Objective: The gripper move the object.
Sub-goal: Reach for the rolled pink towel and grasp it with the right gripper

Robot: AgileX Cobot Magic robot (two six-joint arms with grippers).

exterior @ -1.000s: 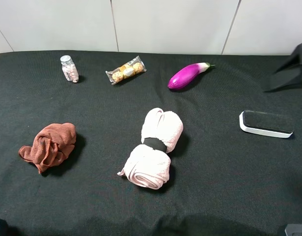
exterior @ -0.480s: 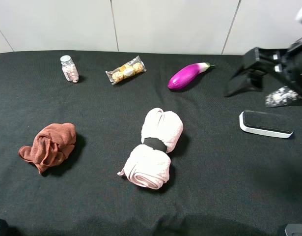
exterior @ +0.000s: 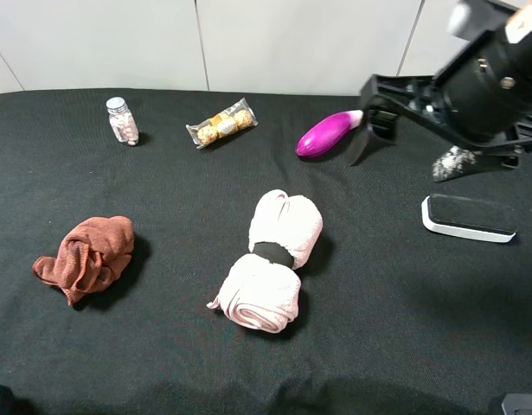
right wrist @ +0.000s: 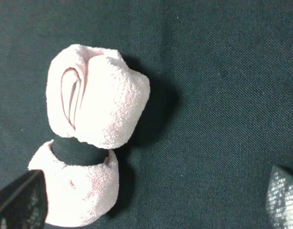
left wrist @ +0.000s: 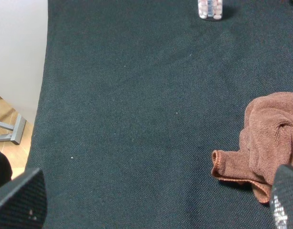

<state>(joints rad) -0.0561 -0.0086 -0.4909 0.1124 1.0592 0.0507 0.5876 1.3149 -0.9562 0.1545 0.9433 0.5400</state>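
Pink towel [exterior: 287,226], purple eggplant [exterior: 324,136]

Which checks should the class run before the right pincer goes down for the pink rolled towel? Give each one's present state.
1. Right pincer open: ok, jaws wide apart.
2. Pink rolled towel centred between the jaws: not ok, it lies toward one finger.
3. Pincer low enough to grip: not ok, it hovers above the table.
4. Eggplant and eraser apart from the towel: ok.
5. Left pincer away from the towel: ok, open near the brown cloth.
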